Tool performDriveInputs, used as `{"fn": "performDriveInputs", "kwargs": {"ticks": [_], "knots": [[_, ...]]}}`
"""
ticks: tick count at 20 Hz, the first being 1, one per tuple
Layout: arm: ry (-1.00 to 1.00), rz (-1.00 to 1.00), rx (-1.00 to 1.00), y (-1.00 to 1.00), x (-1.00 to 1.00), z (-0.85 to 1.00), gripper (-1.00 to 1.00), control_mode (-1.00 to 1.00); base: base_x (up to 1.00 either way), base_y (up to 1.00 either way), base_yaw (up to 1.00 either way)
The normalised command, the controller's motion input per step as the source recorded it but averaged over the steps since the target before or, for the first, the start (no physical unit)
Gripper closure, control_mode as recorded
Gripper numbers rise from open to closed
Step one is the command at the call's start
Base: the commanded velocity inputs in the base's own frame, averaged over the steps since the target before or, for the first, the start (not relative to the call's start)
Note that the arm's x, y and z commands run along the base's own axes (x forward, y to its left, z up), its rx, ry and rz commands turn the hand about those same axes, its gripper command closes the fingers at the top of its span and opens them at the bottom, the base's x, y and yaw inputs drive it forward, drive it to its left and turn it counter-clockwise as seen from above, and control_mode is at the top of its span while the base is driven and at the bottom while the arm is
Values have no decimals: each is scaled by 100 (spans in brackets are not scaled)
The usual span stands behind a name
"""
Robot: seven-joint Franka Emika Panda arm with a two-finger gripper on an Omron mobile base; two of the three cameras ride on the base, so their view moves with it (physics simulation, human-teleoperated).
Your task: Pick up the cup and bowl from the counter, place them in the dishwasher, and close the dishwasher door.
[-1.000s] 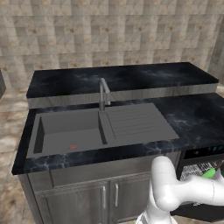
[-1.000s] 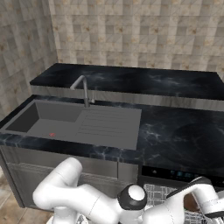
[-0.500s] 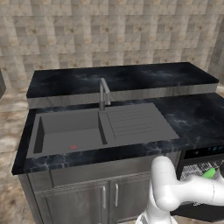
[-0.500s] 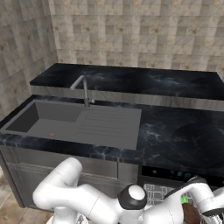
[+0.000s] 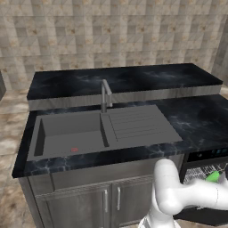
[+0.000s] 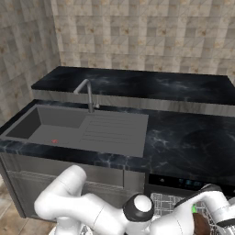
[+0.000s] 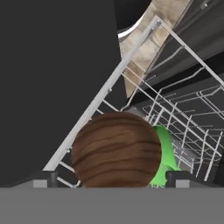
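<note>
The bowl (image 7: 116, 148) was closest to you in the hand view: a round brown wood-grain shape seen by its curved outer side, so you could not tell which way its mouth faced. It lay in the white wire rack (image 7: 183, 109) of the dishwasher (image 5: 207, 178), and in the right base view it showed as a brown patch (image 6: 200, 224) low in the rack beside the arm. The tool (image 7: 111, 177) stood with its two dark tips spread wide, one on each side of the bowl, and you could not see either tip pressing on it.

Just behind the bowl, touching or nearly so, was the cup (image 7: 165, 153), bright green, also in the rack. Its long axis ran roughly up the hand view, tilted a little, though most of it was hidden. From the left base view you saw it as a green spot (image 5: 213, 176) above the rack wires.

The dishwasher door (image 7: 52, 83) filled the left of the hand view as a flat dark panel, standing open.

Farther off, the bench (image 5: 196, 122) ran over the dishwasher's black control strip (image 6: 183, 182), whose small lights carried nothing you could read. Beyond lay the grey sink (image 5: 71, 136) with its tap (image 5: 105, 94).
</note>
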Motion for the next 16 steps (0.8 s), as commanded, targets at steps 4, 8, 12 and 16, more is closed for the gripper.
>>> {"fn": "performDriveInputs", "kwargs": {"ticks": [4, 8, 12, 16], "knots": [[-5, -8, 0, 11, -25, 13, -100, -100, 0, 0, 0], [-2, -18, 0, 29, -3, 0, -100, -100, 0, 0, 0], [-2, -23, 0, 49, 0, 0, -100, -100, 0, 0, 0], [0, -25, -2, 72, 0, 0, -100, -100, 0, 0, 0]]}}
